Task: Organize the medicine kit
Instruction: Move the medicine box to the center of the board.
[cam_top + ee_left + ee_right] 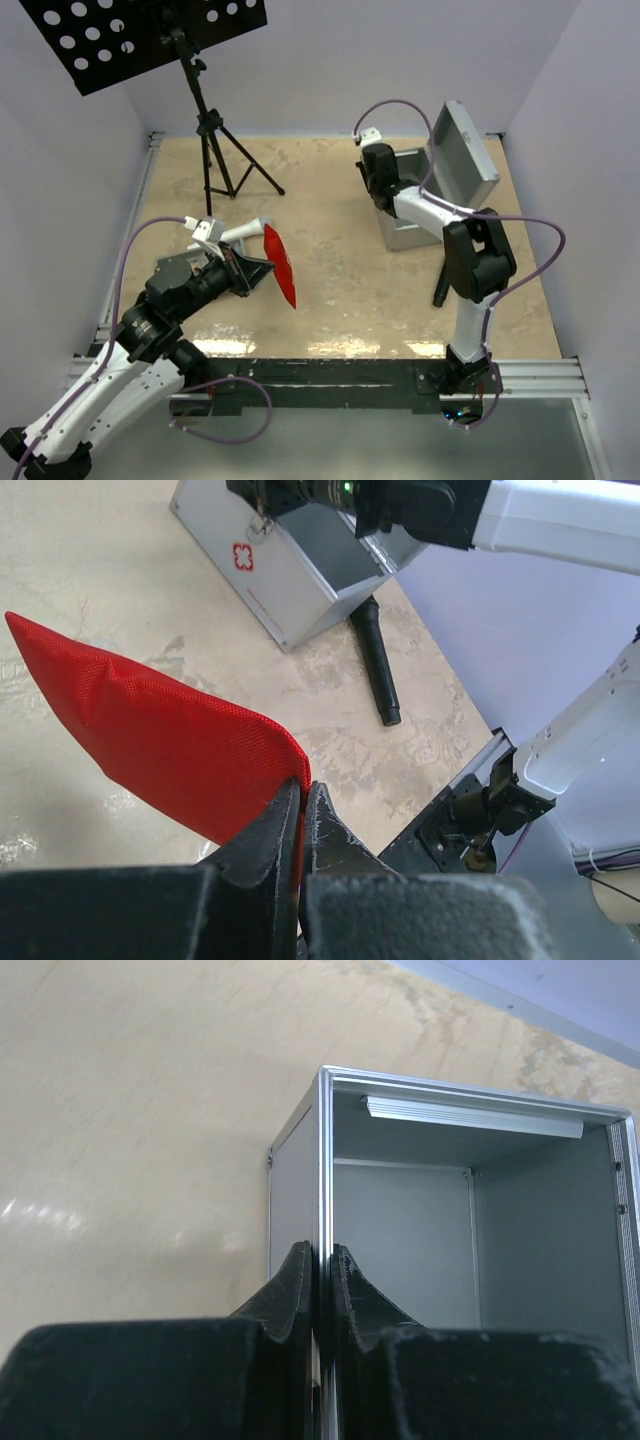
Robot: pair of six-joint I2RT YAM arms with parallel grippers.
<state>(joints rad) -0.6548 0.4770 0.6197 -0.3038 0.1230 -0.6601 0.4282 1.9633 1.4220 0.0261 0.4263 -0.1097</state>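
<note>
The silver-grey metal case (412, 232) stands open at the back right, its lid (466, 155) tilted up; it also shows in the left wrist view (290, 570) with a red cross on its side. My right gripper (322, 1260) is shut on the case's left wall rim (322, 1140); the inside of the case looks bare in the right wrist view. My left gripper (304, 795) is shut on one edge of the red pouch (150, 740) and holds it above the table at mid left (280, 265). The grey tray is partly in view beneath my left arm.
A black tripod stand (215, 150) with a perforated black plate (140, 30) stands at the back left. A black cylindrical object (378, 660) lies on the table beside the case, towards the right arm's base. Walls close in the table on three sides.
</note>
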